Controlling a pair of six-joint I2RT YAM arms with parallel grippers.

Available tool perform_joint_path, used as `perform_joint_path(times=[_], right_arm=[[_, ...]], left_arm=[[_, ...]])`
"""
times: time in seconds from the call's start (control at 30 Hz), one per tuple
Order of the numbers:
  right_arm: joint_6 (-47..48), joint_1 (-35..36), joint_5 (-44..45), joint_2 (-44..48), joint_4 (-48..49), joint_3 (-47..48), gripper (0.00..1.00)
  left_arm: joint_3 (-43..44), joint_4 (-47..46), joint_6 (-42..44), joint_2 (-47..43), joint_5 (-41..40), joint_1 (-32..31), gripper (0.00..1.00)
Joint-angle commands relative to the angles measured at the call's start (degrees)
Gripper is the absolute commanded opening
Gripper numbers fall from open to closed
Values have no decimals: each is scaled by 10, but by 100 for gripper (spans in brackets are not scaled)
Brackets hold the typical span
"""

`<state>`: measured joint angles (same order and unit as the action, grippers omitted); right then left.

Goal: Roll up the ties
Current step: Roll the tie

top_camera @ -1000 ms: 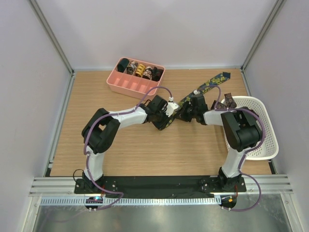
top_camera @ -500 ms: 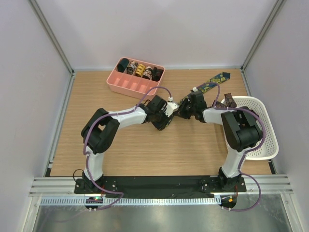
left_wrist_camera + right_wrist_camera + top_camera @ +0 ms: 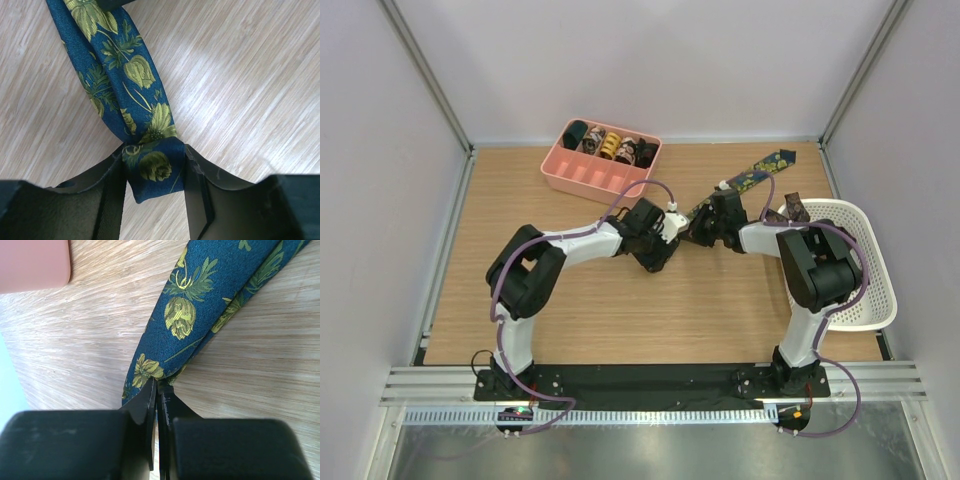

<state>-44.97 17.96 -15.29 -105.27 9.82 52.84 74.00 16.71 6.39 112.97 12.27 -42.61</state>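
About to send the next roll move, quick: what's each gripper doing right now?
Left gripper: fingers partly open around the folded end of the navy fabric necktie with yellow-green floral print.
Right gripper: fingers shut, pinching that necktie's edge.

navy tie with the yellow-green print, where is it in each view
top external: navy tie slants from between the two grippers at centre to its pointed end back right.
left wrist: runs from top left down to its folded end between the left gripper fingers.
right wrist: comes from top right down into the shut right gripper.
shared landmark: the wood table, under the tie in all three.
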Motion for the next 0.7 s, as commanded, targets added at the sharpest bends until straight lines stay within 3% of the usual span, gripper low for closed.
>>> perform_joint_path(times=[0.0, 0.13, 0.3, 0.37, 0.43, 0.47, 0.67], right_arm=[[10, 1, 24, 1, 25, 18, 6], [8, 2, 23, 3, 29, 15, 6], [11, 6, 27, 12, 25, 12, 5], [20, 9, 30, 22, 20, 8, 6], [25, 9, 33, 37, 19, 0, 20], [36, 9, 36, 47, 17, -7, 32], [97, 9, 77, 153, -25, -61, 44]], left_arm=[[-15, 38, -6, -6, 21, 1, 48], [-6, 47, -4, 5, 1, 1, 47], [14, 76, -3, 31, -18, 1, 32], [22, 87, -4, 36, -23, 0, 30], [23, 91, -5, 38, -26, 1, 30], [25, 93, -5, 39, -25, 1, 29], [33, 108, -5, 44, -30, 1, 29]])
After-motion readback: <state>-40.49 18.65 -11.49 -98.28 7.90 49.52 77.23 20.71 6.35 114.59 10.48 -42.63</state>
